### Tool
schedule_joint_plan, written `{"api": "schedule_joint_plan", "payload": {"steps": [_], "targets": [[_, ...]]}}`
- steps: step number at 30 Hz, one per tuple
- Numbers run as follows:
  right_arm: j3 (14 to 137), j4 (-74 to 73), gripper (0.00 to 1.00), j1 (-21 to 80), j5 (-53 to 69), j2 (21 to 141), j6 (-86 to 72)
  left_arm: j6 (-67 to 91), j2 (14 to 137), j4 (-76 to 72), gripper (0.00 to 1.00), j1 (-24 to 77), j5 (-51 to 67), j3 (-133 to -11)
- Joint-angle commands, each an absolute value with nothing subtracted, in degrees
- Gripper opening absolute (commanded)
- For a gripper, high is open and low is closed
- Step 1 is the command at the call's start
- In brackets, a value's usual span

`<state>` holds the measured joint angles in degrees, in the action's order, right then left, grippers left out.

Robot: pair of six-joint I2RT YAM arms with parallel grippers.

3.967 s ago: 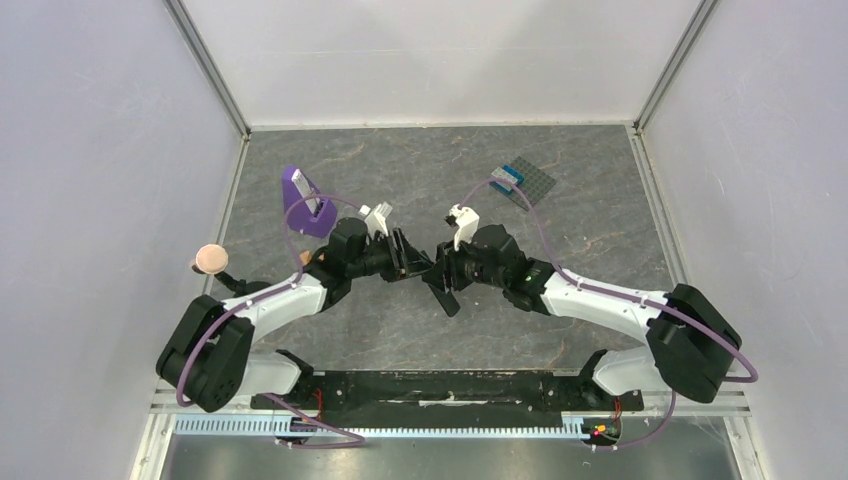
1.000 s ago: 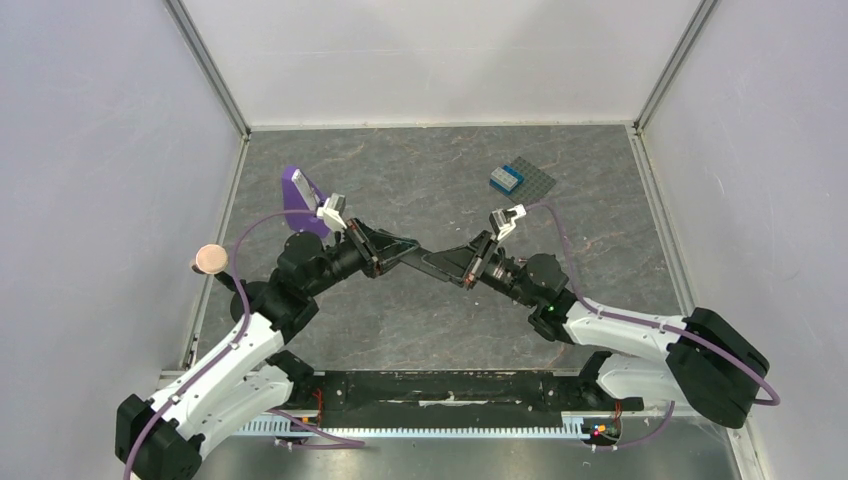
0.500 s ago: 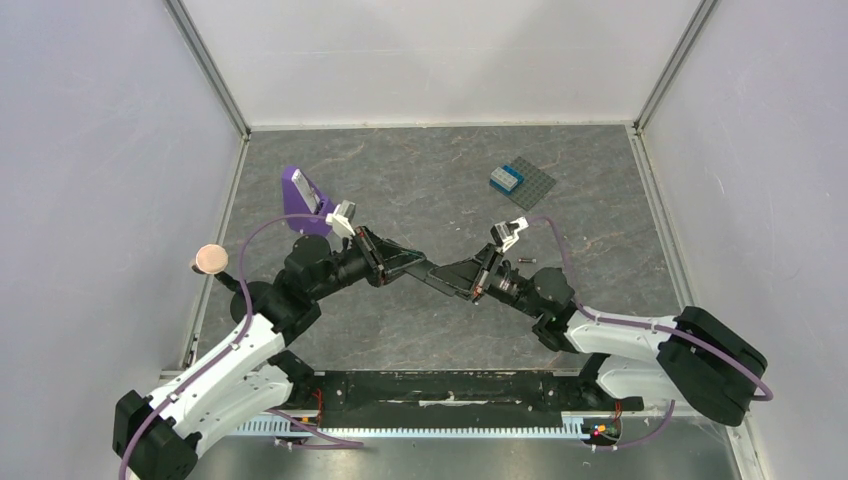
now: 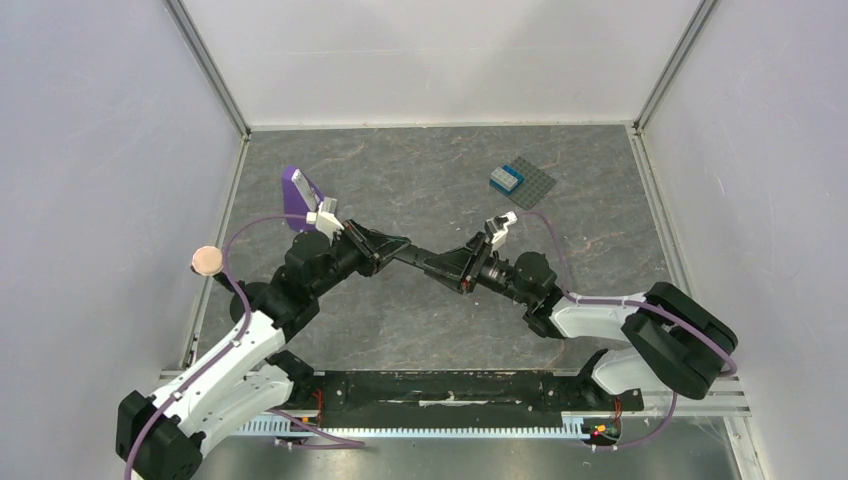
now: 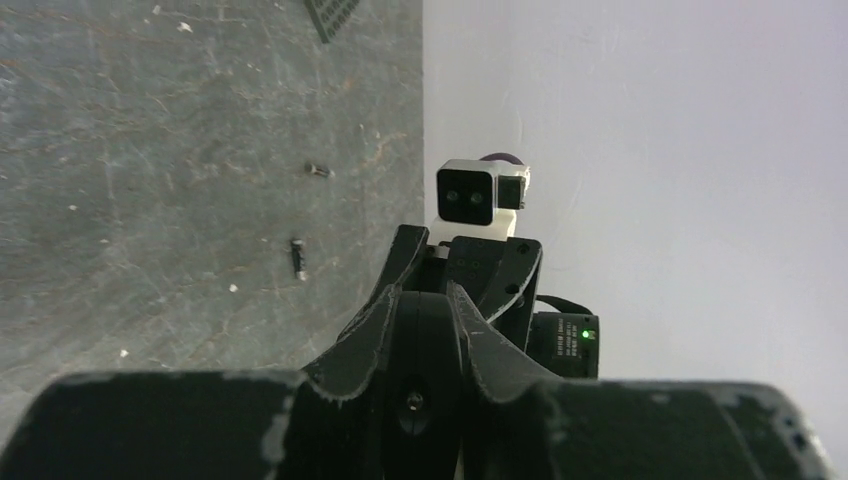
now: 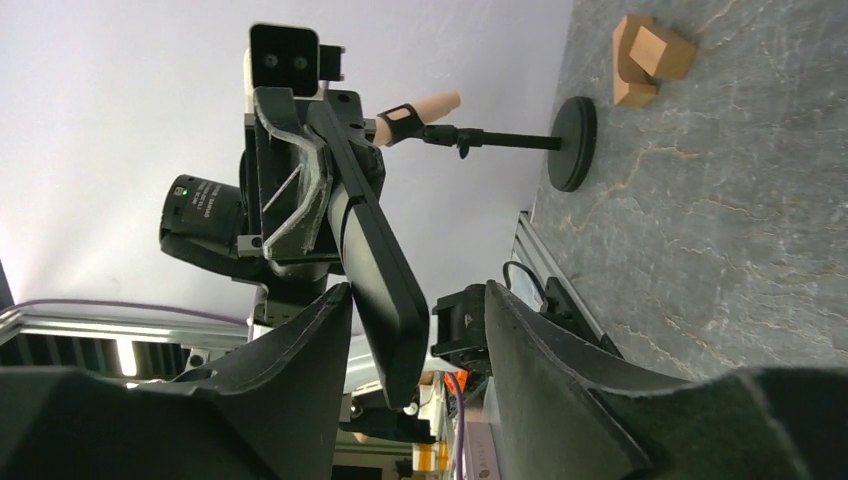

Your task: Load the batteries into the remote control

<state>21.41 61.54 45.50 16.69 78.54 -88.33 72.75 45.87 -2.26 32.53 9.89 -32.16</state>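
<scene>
Left hand (image 4: 392, 248) clamps the remote control (image 6: 375, 260); right hand (image 6: 415, 300) gapes, the bar's free end between its fingers. Likely light, stiff, slick: pinch the flat faces.

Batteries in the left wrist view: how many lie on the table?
2. The farther battery and the nearer battery lie apart on the table. More may be hidden.

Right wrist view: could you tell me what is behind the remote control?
The left tool gripping the remote control; beyond, a black-based stand and wooden blocks on the table. The remote's gripped end is covered.
</scene>
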Motion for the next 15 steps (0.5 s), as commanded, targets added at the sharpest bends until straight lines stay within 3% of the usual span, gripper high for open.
{"api": "schedule_joint_plan", "payload": {"steps": [1, 9, 15], "targets": [[24.1, 62.6, 0.54, 44.6, 19.5, 80.9, -88.7, 67.3, 47.3, -3.2, 0.02, 32.3, 5.8, -34.2], [22.7, 60.9, 0.34, 43.2, 21.0, 82.8, -89.0, 62.1, 48.3, 1.1, 0.02, 32.3, 3.3, -36.2], [22.8, 56.0, 0.29, 42.5, 20.9, 81.9, -86.2, 60.1, 50.4, 0.5, 0.02, 32.3, 4.3, -36.0]]}}
